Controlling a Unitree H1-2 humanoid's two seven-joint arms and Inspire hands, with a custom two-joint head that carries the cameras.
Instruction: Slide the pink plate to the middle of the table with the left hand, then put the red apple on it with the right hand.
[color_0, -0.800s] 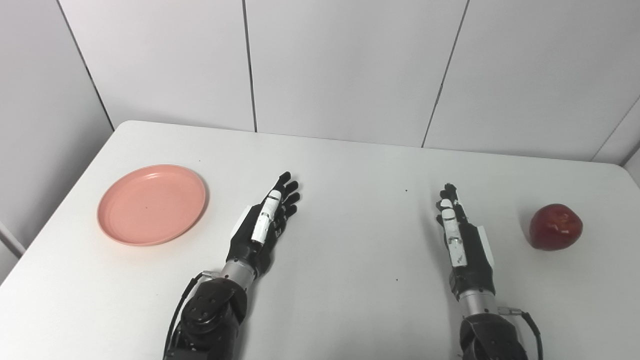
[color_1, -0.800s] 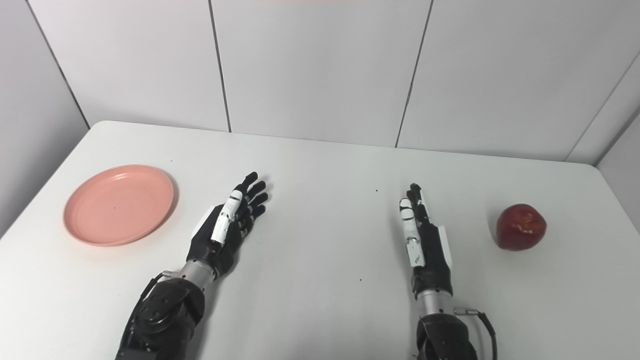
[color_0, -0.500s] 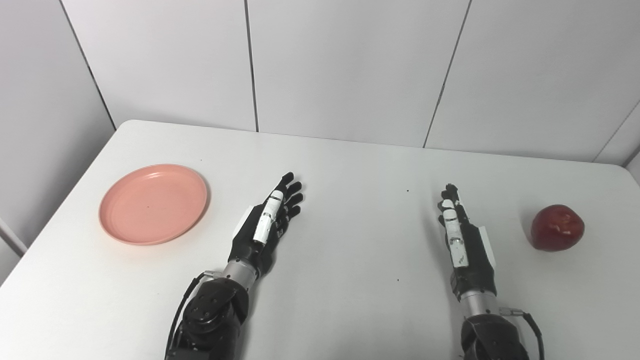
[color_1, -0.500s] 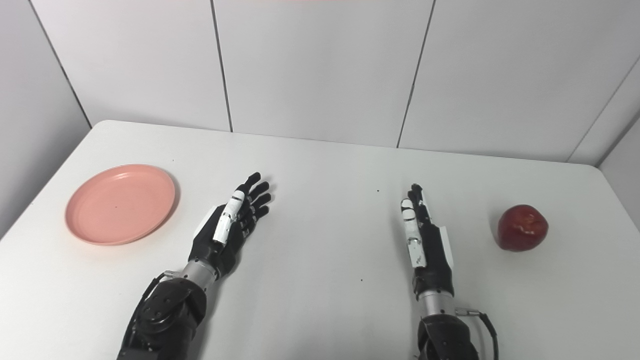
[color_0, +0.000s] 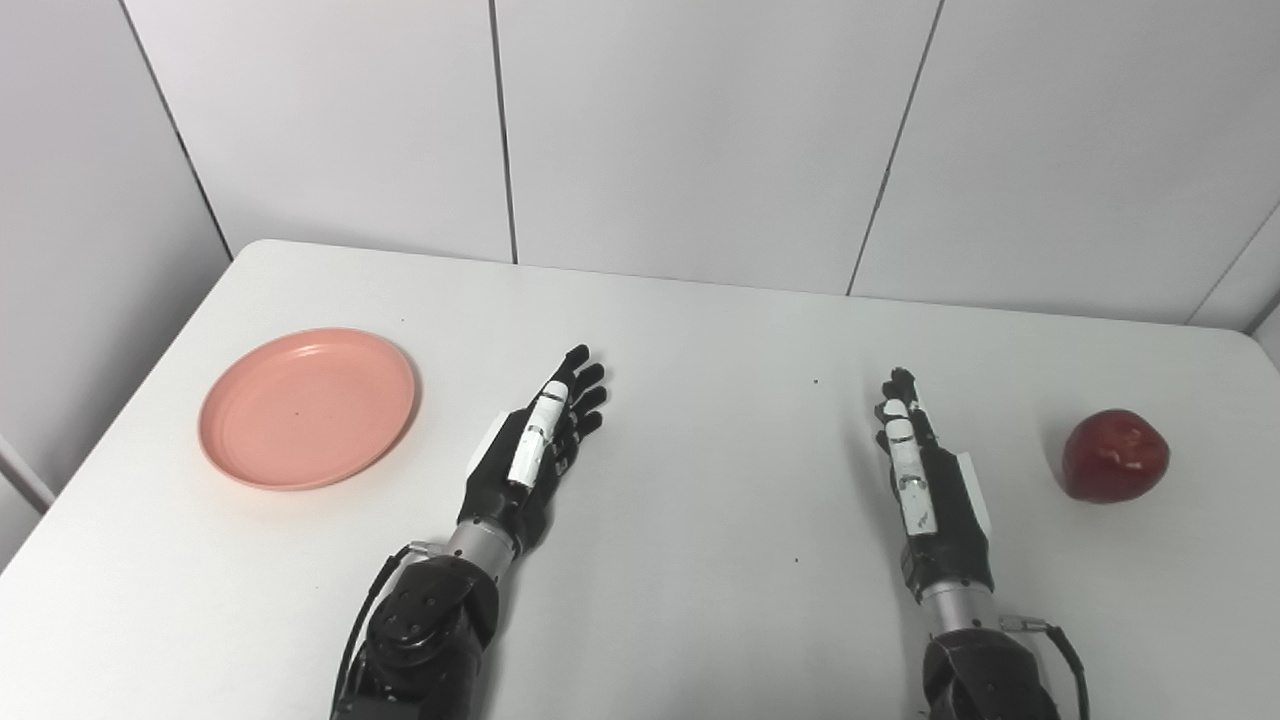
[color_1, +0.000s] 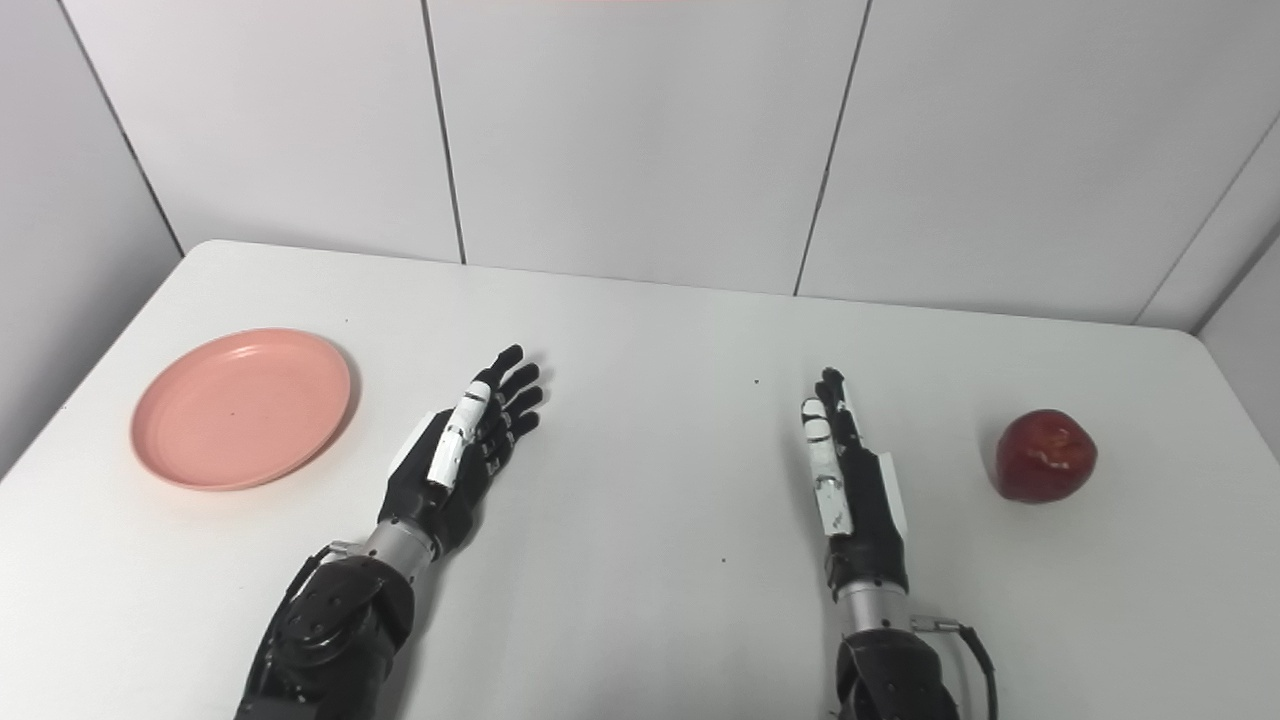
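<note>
- Pink plate (color_0: 307, 408) first: we see it lying flat and empty on the white table (color_0: 700, 500), and we take it as our landmark; it sits toward the table's left edge, not in the middle.
- To the right of the plate, near but clear of it, our left hand (color_0: 527, 452) hovers low or rests on the table, fingers stretched out and a little apart, holding nothing.
- Farther right of the plate, past the table's middle, our right hand (color_0: 925, 475) lies edge-on with its fingers straight and close together; it grips nothing either.
- Farthest from the plate, near the opposite edge, the red apple (color_0: 1114, 455) sits on the bare table, just beyond our right hand and not touching it.
- We judge that nothing of the task is done: the plate has yet to be slid to the middle, and the apple has yet to be lifted and set on it.
- Both forearms are cut off by the bottom edge of the view.
- We cannot tell whether either hand actually touches the tabletop, and the far side of the apple is hidden from us.
</note>
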